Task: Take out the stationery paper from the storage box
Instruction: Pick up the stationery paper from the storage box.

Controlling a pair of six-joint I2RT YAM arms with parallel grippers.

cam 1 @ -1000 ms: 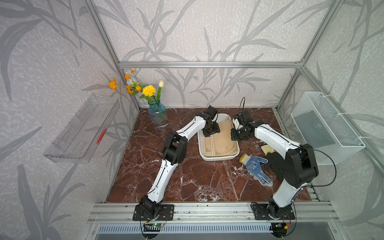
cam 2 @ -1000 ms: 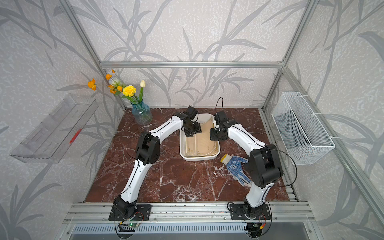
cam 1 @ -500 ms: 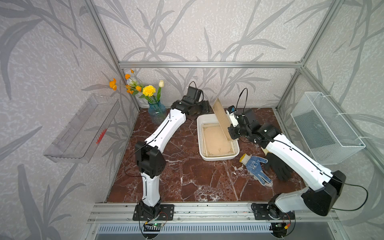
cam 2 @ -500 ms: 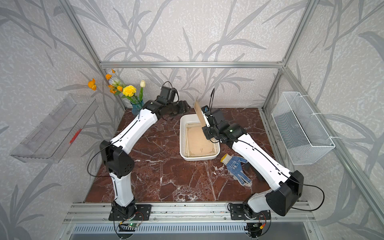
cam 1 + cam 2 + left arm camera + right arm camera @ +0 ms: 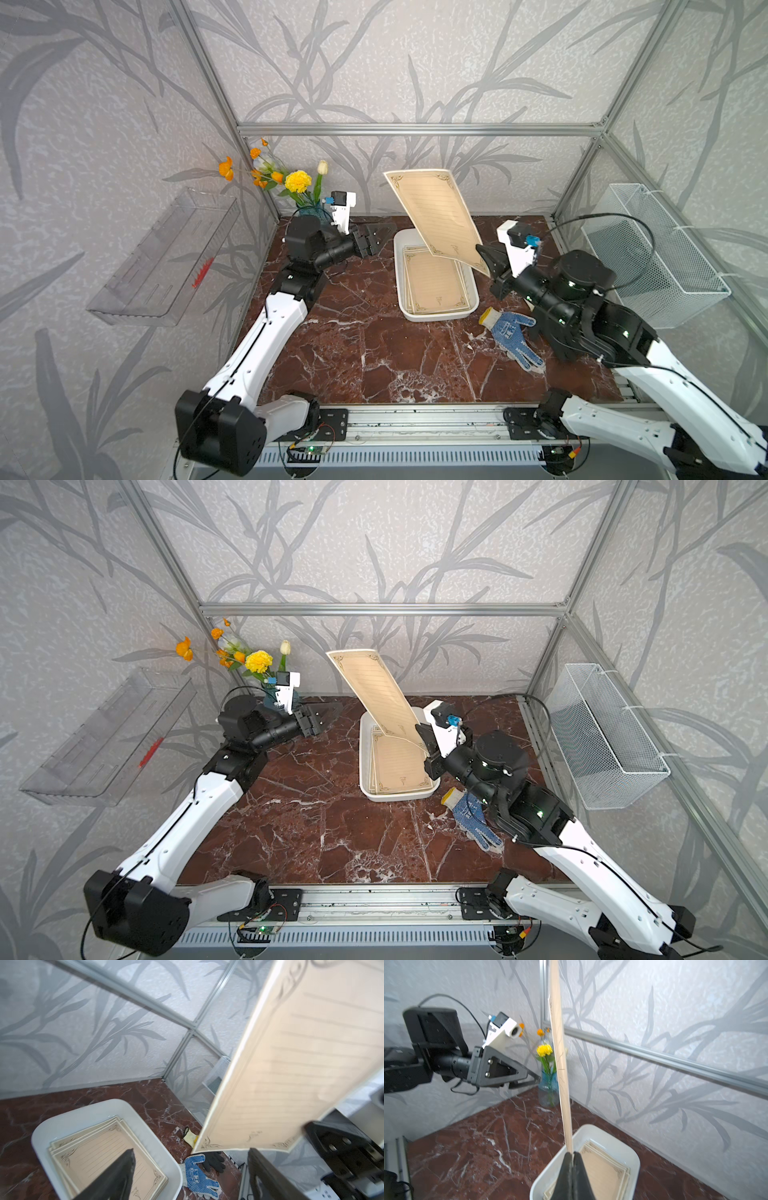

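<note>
- In both top views the storage box [image 5: 434, 318] [image 5: 395, 798] sits at the centre of the frame on the dark marble table [image 5: 374, 357], long side running away from the camera.
- Inside it lies the stationery paper [image 5: 436, 284], a small stack of tan ruled sheets, flat and slightly fanned so that their scroll corners show one behind another; the left wrist view shows the same stack [image 5: 99, 1153] at lower left.
- One lifted sheet [image 5: 436, 212] stands steeply above the box, its free end leaning toward the upper left of the frame and its lower corner over the box's right side.
- At the right edge of the frame a white wire basket [image 5: 656, 257] hangs on the wall; at the left a clear shelf tray [image 5: 166, 257] holds a small red item [image 5: 203, 272] that we cannot identify.
- A blue glass vase [image 5: 548, 1088] holds yellow and orange flowers.
- The right gripper [image 5: 484, 255] is clamped on the lower corner of the lifted sheet; in the right wrist view its fingers [image 5: 566, 1174] meet with the paper edge between them.
- The left gripper [image 5: 380, 237] has its jaws spread wide, holds nothing, and hangs left of the box, apart from both box and sheet.
- A blue-dotted glove [image 5: 513, 338] lies just right of the box.
</note>
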